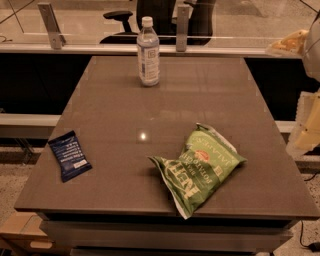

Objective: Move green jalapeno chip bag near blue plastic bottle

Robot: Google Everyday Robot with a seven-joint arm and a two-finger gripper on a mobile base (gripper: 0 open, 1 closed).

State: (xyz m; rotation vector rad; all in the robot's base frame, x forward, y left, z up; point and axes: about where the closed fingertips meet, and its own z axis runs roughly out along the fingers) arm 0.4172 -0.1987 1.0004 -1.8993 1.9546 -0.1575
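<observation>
The green jalapeno chip bag point(200, 167) lies flat and crinkled on the brown table point(115, 100), near its front right, with one corner at the front edge. The blue plastic bottle point(148, 52), clear with a white cap, stands upright at the far middle of the table. My gripper point(304, 131) shows as a pale shape at the right edge of the view, off the table's right side, higher than the bag and well apart from it. It holds nothing that I can see.
A small dark-blue flat packet point(70, 155) lies near the table's front left edge. Beyond the far edge are a glass partition with metal posts point(181, 27) and an office chair point(150, 15). The floor shows on the left and right sides of the table.
</observation>
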